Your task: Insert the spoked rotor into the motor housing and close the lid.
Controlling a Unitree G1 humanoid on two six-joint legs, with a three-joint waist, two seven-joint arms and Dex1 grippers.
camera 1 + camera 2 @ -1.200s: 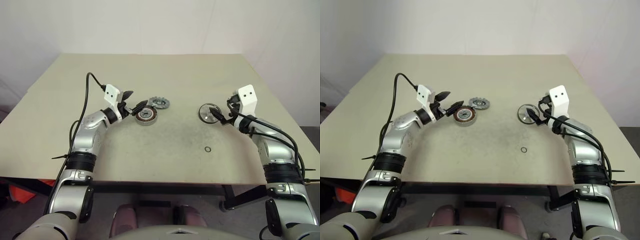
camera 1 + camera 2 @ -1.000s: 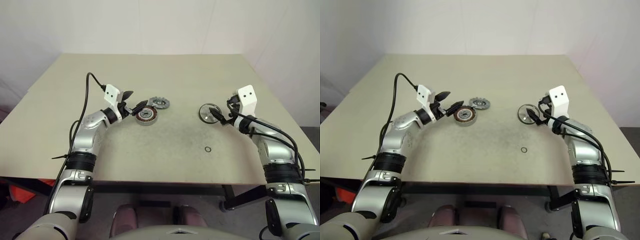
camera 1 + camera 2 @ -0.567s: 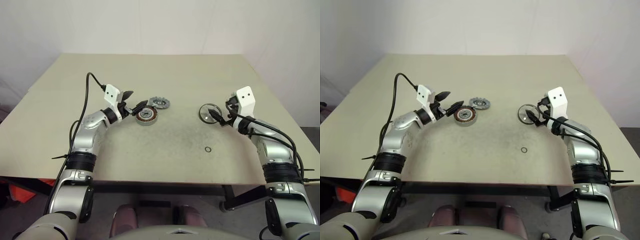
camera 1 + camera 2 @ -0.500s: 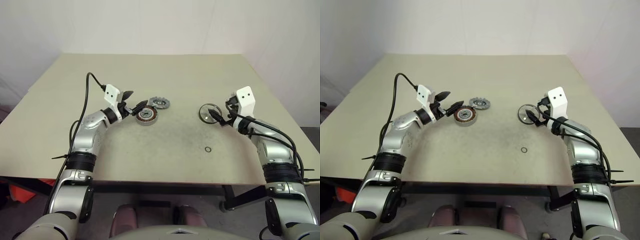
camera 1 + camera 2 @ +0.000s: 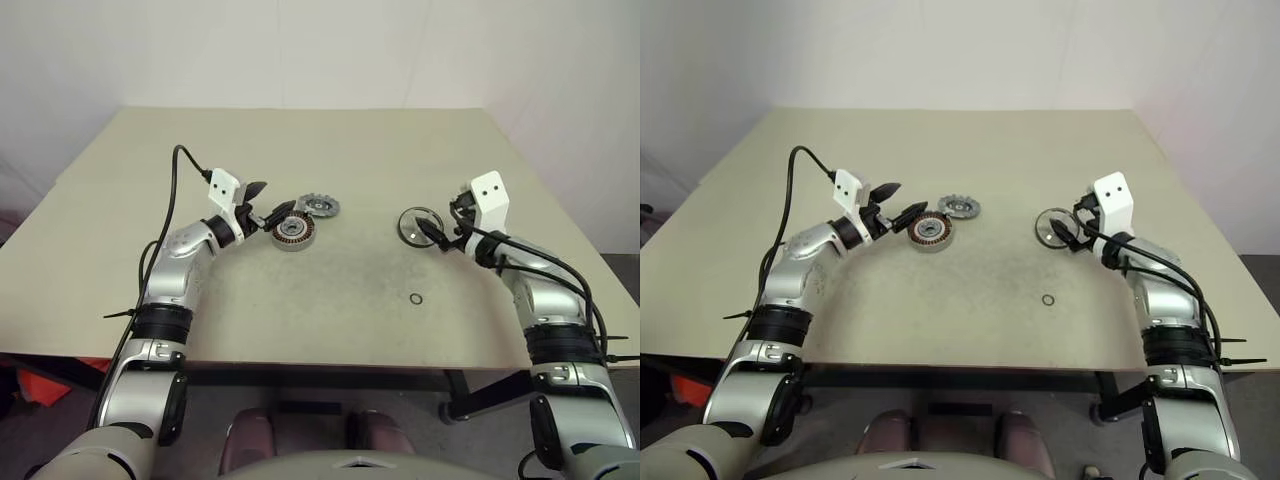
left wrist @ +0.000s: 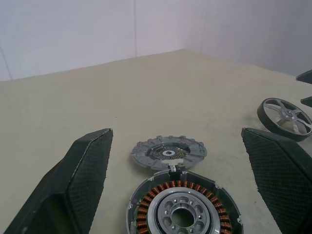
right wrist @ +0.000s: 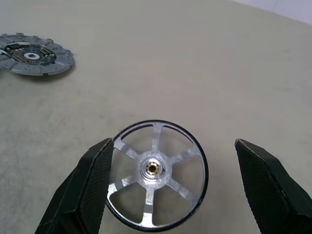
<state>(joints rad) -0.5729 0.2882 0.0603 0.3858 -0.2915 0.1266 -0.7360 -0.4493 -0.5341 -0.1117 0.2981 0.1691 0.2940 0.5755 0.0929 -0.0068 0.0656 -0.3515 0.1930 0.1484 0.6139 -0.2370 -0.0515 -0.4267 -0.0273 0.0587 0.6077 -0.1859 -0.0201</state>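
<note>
Left eye view: only the right gripper has moved, slightly left, since the earlier frames. Motor housing (image 5: 294, 233) sits on the table (image 5: 330, 290), left gripper (image 5: 268, 203) spread wide beside it, empty.
Left wrist view: toothed lid (image 6: 168, 152) touches the housing's far rim.
Right wrist view: right gripper (image 7: 180, 187) gapes wide around the spoked rotor (image 7: 155, 173), untouched. No legible markings.

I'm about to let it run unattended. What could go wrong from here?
The open right gripper straddles the flat silver spoked rotor; closing on its thin dark rim could flip it or let it slip. The grey toothed-edge lid touches the copper-wound silver motor housing, so the open left gripper may nudge it.
</note>
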